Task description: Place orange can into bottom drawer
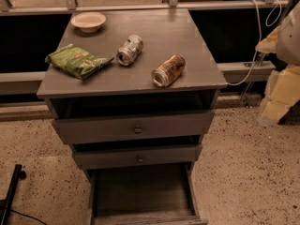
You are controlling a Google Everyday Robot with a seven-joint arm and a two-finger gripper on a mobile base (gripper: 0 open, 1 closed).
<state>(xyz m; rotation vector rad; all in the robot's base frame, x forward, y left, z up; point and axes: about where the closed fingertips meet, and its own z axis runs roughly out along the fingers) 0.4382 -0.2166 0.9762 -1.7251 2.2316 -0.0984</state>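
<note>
The orange can [168, 70] lies on its side on the tabletop [178, 32], right of centre. The bottom drawer [140, 191] stands open at lower centre. The pincer [280, 90] sits at the frame's right edge; its state cannot be told.

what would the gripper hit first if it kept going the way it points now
Probably the speckled floor right of the cabinet: the gripper at the right edge seems angled down-left, clear of the orange can. Depth is unclear.
</note>
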